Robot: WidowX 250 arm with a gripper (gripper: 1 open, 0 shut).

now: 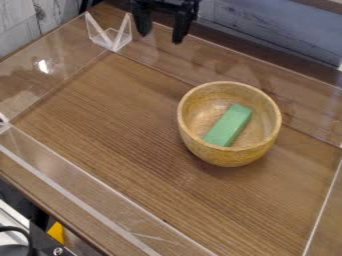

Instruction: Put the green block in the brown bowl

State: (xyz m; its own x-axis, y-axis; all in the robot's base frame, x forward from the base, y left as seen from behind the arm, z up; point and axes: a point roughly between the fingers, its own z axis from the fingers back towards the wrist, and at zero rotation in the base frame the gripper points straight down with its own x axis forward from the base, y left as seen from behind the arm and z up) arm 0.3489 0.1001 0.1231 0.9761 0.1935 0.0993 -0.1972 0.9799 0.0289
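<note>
The green block (229, 125) lies flat inside the brown bowl (190, 133), slanted across its bottom. The bowl stands on the wooden table at centre right. My gripper (159, 32) hangs at the top of the view, well up and to the left of the bowl. Its two black fingers (178, 30) point down, stand apart and hold nothing.
Clear acrylic walls (80, 185) fence the wooden table (107, 120) on the left, front and right. A clear triangular bracket (108, 34) stands at the back left, just left of the gripper. A grey wall runs behind.
</note>
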